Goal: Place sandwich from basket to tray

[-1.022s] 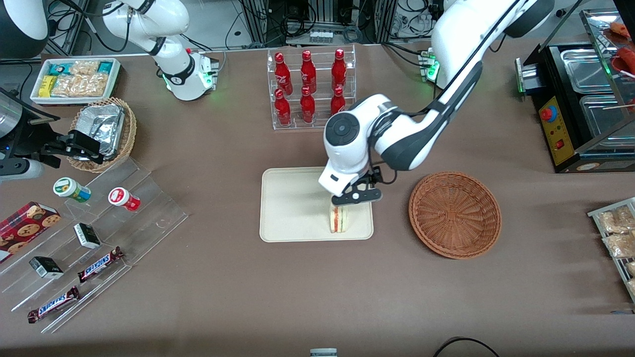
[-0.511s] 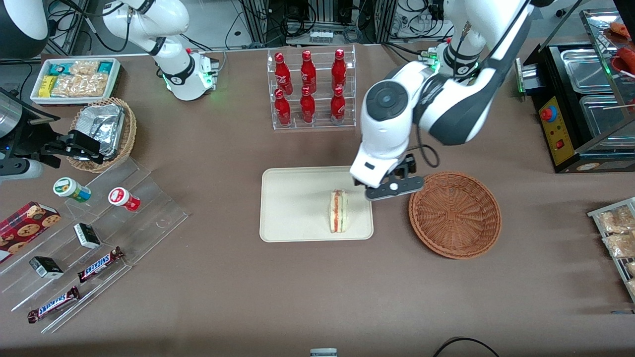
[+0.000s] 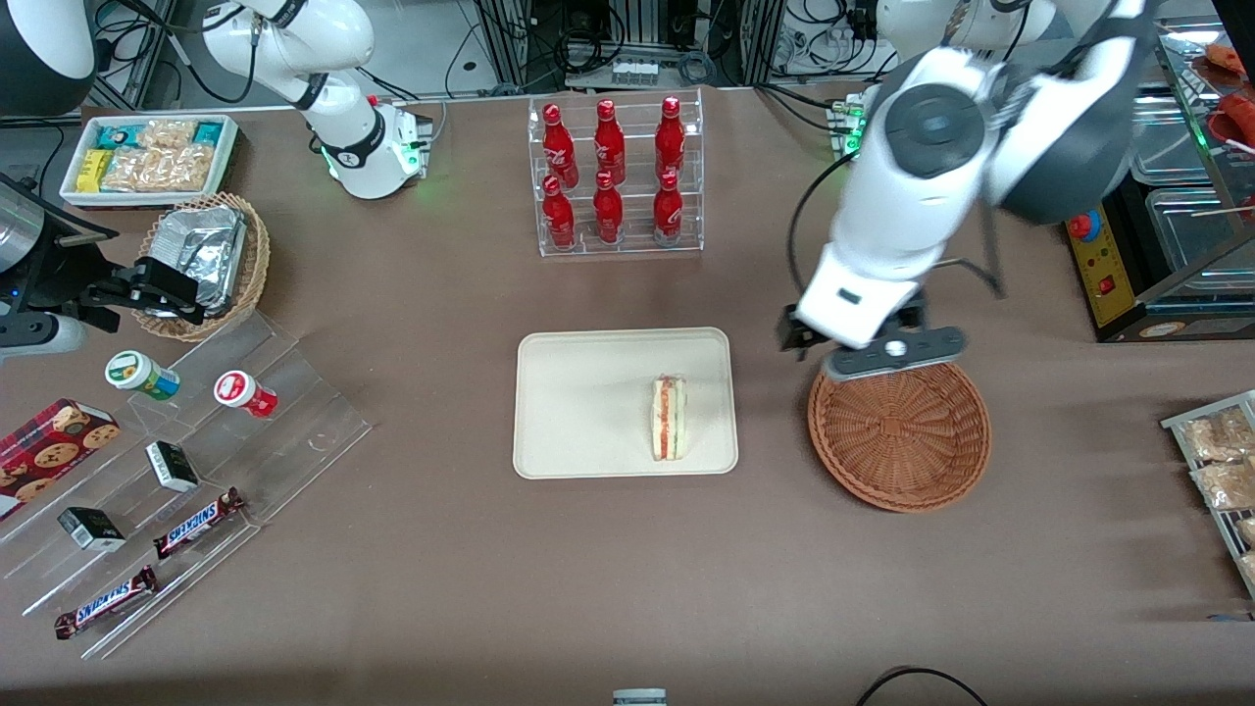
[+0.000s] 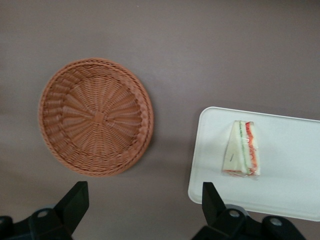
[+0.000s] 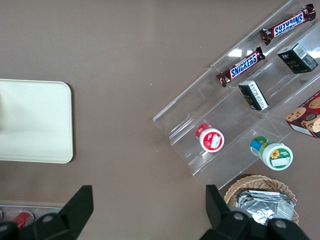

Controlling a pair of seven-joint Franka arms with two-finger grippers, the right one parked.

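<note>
In the front view, the sandwich stands on the tray, centre of the frame. The gripper hangs above the basket rim. In the left wrist view, its fingers are spread, holding nothing; the basket is empty.

A: What rests on the bench?

B: The tray sits mid-bench, with the basket just beside it, toward the working arm's end. A clear rack of red bottles stands farther from the front camera.

A: And the gripper?

B: It hangs above the bench at the basket's rim, fingers spread, holding nothing.

A: The parked arm's end?

B: A clear stepped stand and a tan basket of foil.
</note>
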